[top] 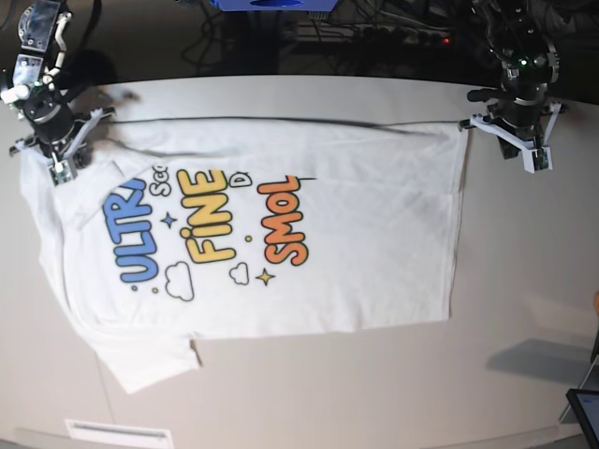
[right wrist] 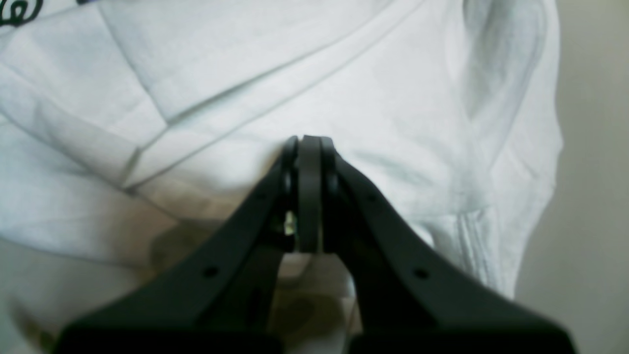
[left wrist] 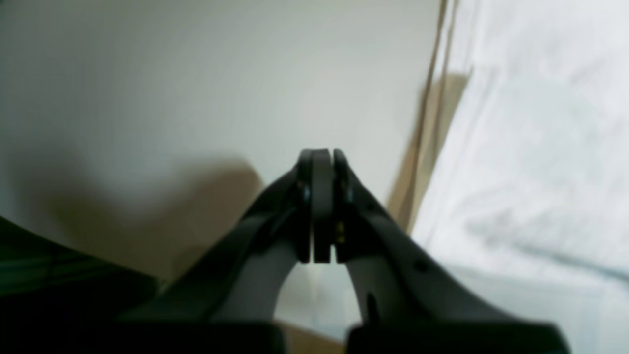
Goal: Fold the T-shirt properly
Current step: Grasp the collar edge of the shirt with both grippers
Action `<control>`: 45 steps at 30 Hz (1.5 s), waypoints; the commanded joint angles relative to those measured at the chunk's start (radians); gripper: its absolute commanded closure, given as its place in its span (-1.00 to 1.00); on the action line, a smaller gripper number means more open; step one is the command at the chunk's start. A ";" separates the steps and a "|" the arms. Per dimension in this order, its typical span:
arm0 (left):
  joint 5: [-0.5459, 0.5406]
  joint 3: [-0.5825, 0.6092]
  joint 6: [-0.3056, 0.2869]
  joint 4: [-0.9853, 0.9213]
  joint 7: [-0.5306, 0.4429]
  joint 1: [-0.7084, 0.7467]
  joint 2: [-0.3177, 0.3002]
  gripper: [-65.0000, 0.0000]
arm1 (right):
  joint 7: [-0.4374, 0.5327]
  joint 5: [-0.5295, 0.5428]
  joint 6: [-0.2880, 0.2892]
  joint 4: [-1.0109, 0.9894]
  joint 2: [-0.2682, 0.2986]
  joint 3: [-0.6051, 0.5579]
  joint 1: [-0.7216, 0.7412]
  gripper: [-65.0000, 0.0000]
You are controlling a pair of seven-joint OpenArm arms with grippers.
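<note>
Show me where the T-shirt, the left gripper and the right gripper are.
T-shirt [top: 328, 281]: base view, plain white cloth right of the print.
left gripper [left wrist: 322, 206]: left wrist view, between the closed fingertips.
right gripper [right wrist: 308, 196]: right wrist view, between the closed fingertips.

T-shirt [top: 281, 253] flat on table [top: 374, 393]

Both arms [top: 513, 56] carry black, round-holed jaws.
</note>
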 commanded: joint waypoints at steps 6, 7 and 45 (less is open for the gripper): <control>-0.002 0.060 0.000 0.015 -0.022 -0.055 -0.007 1.00 | -0.003 -0.004 0.003 0.038 0.010 0.000 0.010 1.00; -0.002 0.080 0.000 0.012 -0.022 -0.069 -0.007 1.00 | -0.003 -0.004 0.003 0.038 0.010 0.000 0.012 1.00; 0.007 0.112 0.001 -0.020 -0.023 -0.123 -0.024 1.00 | -0.003 -0.004 0.006 0.285 -0.142 -0.002 -0.162 -0.02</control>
